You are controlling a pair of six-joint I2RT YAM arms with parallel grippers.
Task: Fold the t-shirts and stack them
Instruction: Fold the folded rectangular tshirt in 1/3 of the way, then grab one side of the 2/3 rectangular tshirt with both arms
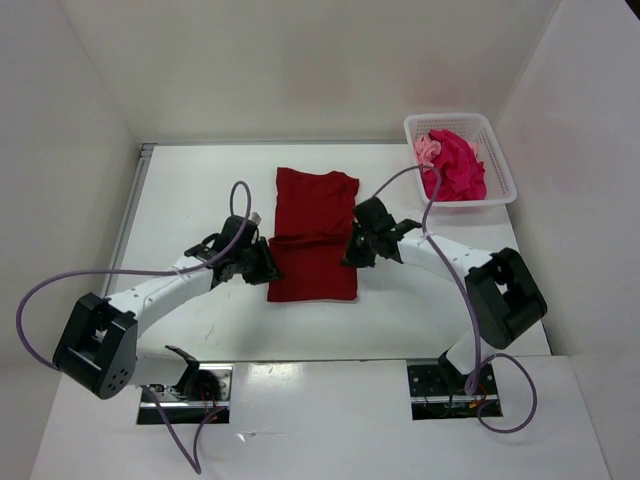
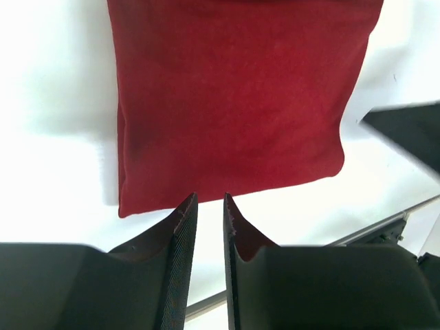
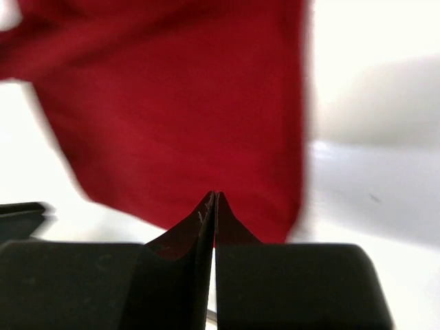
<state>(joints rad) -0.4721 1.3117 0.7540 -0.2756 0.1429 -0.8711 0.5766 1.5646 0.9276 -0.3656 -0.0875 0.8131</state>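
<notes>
Top external view: we see a dark red short-sleeved cloth t-shirt [image 1: 313, 235] lying flat on the white table [image 1: 200, 190], midway between the two arms, as a long upright rectangle with a crosswise edge or crease about halfway down. The left gripper [image 1: 268, 265] sits at the lower left edge of this shirt and the right gripper [image 1: 352, 245] at its right edge, about level with the crease. At the far right corner stands a white mesh plastic basket [image 1: 505, 170]. It holds a crumpled bright magenta-pink t-shirt [image 1: 458, 168] and, at its left side, a bunched light salmon-pink t-shirt [image 1: 428, 148]. Both are well apart from the red one.

Left wrist view: we find the left gripper [image 2: 210, 199] with its black fingers [image 2: 180, 227] standing a narrow gap apart. White table shows between them and they hold nothing. Their tips lie just beside the near hem of the dark red shirt [image 2: 234, 96], whose rounded corners are visible.

Right wrist view: this picture is blurred. The right gripper [image 3: 215, 196] has its fingers [image 3: 196, 227] pressed together with only a hairline between them, the tips over the red cloth [image 3: 179, 110] near its edge. We cannot tell whether any cloth is pinched.
</notes>
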